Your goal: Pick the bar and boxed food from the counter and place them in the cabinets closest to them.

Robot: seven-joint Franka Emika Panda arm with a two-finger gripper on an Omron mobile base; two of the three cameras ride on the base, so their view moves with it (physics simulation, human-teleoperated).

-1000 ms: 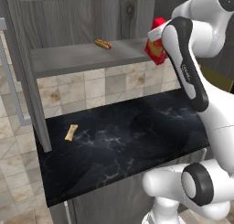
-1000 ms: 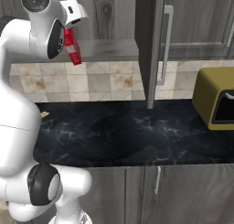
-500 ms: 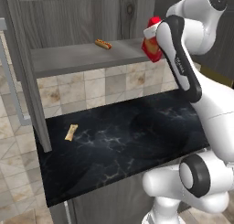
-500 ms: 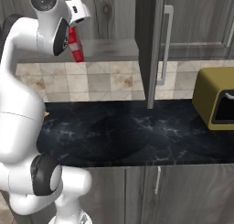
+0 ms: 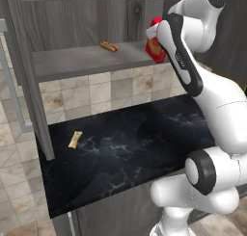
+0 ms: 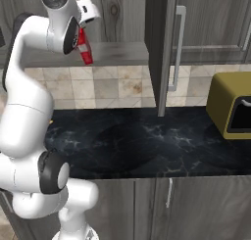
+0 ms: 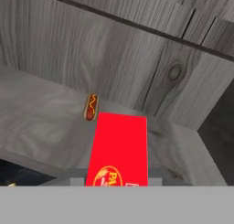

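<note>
The boxed food (image 5: 155,47) is a bright red carton held tilted in front of the open cabinets' grey shelf (image 5: 72,60), at its right end. My gripper (image 6: 82,34) is shut on the carton (image 6: 86,50), gripping its upper part. In the hand view the carton (image 7: 119,145) points toward the shelf floor (image 7: 41,122) and the wood-grain back wall. The black marble counter (image 5: 125,148) lies below. The bar lies on the counter's left.
A hot-dog-like bun (image 5: 108,46) lies on the shelf, just beyond the carton in the hand view (image 7: 90,107). A pale tan stick (image 5: 75,139) rests on the counter's left. An open cabinet door (image 6: 164,48) hangs right of the shelf. A yellow toaster (image 6: 233,107) stands far right.
The arm has carried the red carton a little further toward the cabinet shelf. The grip stays shut on it.
</note>
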